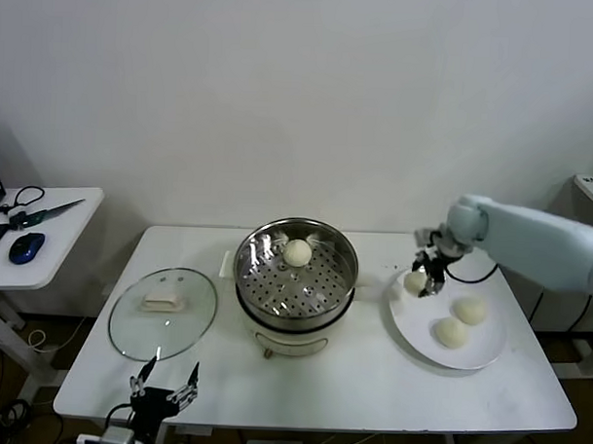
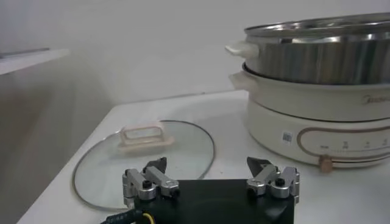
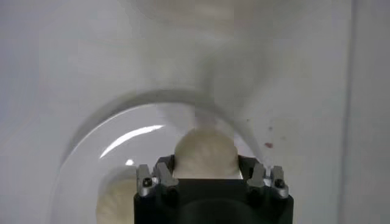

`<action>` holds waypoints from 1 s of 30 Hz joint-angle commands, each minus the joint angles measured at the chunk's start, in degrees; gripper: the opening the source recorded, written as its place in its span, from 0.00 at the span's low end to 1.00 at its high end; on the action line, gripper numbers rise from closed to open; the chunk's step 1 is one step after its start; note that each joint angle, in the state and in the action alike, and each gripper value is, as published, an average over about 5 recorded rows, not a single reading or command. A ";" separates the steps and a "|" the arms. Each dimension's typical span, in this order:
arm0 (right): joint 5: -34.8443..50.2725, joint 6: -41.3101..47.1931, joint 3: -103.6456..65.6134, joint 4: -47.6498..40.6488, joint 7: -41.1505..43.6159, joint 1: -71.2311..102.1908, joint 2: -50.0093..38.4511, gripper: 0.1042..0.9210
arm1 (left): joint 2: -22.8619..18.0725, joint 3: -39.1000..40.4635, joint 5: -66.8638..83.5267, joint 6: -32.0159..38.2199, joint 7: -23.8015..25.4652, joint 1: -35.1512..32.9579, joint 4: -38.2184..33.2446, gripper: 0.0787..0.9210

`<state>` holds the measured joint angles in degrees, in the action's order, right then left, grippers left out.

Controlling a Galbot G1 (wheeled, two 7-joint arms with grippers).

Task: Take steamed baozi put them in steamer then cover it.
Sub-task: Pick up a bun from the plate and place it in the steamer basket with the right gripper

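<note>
Right end effector (image 1: 418, 281) gripping baozi (image 1: 414, 281), plate edge (image 1: 399, 313)

bare table (image 1: 369, 380) lies open between my steamer (image 1: 296, 280) and the white plate (image 1: 472, 357). the steamer's steel wall rises in the way; its top is uncovered, with one baozi (image 1: 297, 252) at the far side. the cover (image 1: 163, 313) occupies the table's left.

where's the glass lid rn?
In the head view the glass lid lies flat on the table, on the robot's left beside the steamer, just ahead of the open left gripper.
</note>
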<state>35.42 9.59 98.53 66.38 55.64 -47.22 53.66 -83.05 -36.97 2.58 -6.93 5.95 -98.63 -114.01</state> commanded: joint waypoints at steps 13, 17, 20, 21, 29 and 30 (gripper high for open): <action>26.04 14.38 -1.16 22.65 -14.40 -12.14 18.75 0.71 | -0.26 0.03 -0.29 -0.68 0.17 0.09 -3.42 0.88; 25.24 16.47 -1.77 17.67 -17.65 -5.56 23.53 0.71 | -0.22 -0.36 -0.17 -0.90 0.24 0.16 -4.38 0.88; 24.39 17.78 -1.83 13.86 -19.23 -1.89 26.04 0.71 | -0.17 -0.61 -0.10 -1.13 0.34 0.21 -5.08 0.88; 24.08 18.27 -1.87 12.58 -19.89 -0.68 26.69 0.71 | -0.12 -0.70 -0.04 -1.17 0.37 0.24 -5.24 0.88; 21.04 21.09 -3.99 4.84 -24.17 7.49 28.21 0.71 | 0.15 -0.81 0.16 -1.10 0.38 0.52 -5.04 0.88; 20.71 21.18 -4.19 4.07 -24.26 8.20 28.42 0.71 | 0.15 -0.75 0.16 -1.10 0.38 0.52 -5.02 0.88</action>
<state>56.31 27.71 95.73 75.55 35.91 -45.89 78.24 -82.96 -37.79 2.71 -8.03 6.30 -98.15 -118.50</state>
